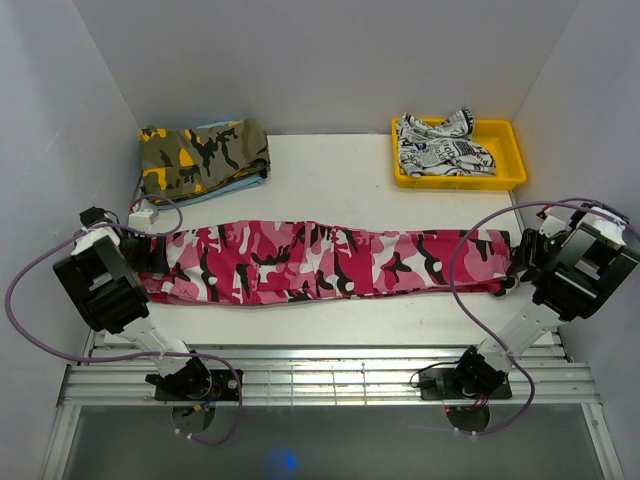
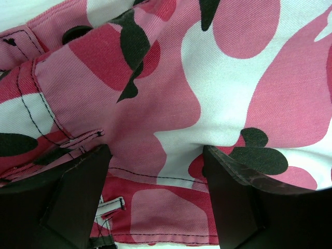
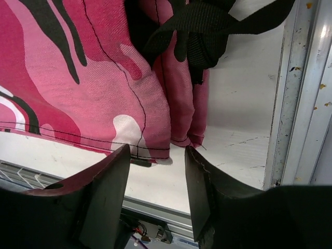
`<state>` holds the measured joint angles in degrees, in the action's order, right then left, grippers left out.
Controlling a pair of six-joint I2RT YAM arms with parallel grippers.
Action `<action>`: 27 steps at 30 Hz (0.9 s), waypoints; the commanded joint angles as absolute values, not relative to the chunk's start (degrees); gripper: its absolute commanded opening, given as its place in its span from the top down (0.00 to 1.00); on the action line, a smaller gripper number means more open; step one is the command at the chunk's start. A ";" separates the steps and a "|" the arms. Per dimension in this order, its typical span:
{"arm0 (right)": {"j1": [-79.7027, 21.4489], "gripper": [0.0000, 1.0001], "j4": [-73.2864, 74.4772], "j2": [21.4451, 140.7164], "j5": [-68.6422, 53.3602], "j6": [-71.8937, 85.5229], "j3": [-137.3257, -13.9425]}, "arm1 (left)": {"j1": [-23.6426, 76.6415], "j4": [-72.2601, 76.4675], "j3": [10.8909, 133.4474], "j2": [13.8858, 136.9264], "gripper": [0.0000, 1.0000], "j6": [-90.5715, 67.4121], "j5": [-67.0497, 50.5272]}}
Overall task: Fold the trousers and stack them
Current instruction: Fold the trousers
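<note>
white table (image 1: 330, 170), grey walls around. trousers (image 1: 320, 262) lie stretched left to right across the middle, waist left, cuffs right. olive-and-orange camo garment (image 1: 203, 157) sits folded far left. yellow tray (image 1: 510, 150) far right holds a white printed garment (image 1: 440, 147). left gripper (image 2: 155, 155) spread wide over waist cloth, unclenched. right gripper (image 3: 155, 153) unclenched, fingers apart at the cuff hem.

No legible text; white garment (image 1: 443, 146) print unreadable.
</note>
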<state>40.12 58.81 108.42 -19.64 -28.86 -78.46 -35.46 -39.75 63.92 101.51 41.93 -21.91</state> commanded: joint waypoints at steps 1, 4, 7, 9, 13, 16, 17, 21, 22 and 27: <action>40.34 0.48 57.13 110.04 -19.16 -27.16 -78.22 | -36.12 -39.37 62.14 104.33 0.15 41.57 -20.57; 39.38 0.57 58.01 111.00 -20.12 -26.46 -78.40 | -36.12 -39.46 62.14 104.15 0.15 41.57 -21.00; 38.41 0.81 59.49 111.27 -20.83 -25.15 -79.97 | -36.12 -39.46 61.79 103.80 0.15 41.66 -21.36; 38.15 0.91 60.55 111.71 -21.18 -24.44 -82.87 | -36.21 -39.38 61.44 103.62 0.15 41.66 -21.62; 38.32 0.51 62.58 111.89 -18.82 -23.03 -86.40 | -36.21 -38.94 60.74 103.27 0.15 41.84 -22.50; 38.32 0.30 61.88 109.95 -19.24 -22.85 -84.73 | -36.21 -38.67 60.12 103.27 0.15 42.19 -22.33; 38.32 0.31 62.14 109.69 -19.68 -22.85 -84.38 | -36.21 -38.58 59.94 103.27 0.15 42.27 -22.15; 38.32 0.36 60.56 111.44 -20.04 -22.33 -82.80 | -36.21 -38.50 60.12 103.36 0.15 42.10 -22.15; 38.32 0.38 60.56 111.97 -20.21 -22.32 -82.53 | -36.21 -38.58 60.20 103.27 0.15 42.01 -22.15; 38.32 0.58 61.52 114.70 -21.80 -21.97 -82.79 | -36.21 -38.76 60.73 103.36 0.15 41.84 -22.24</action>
<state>37.58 61.34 112.53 -19.97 -23.66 -82.81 -35.88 -38.46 62.78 100.79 41.98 -23.14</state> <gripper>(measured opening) 0.450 0.849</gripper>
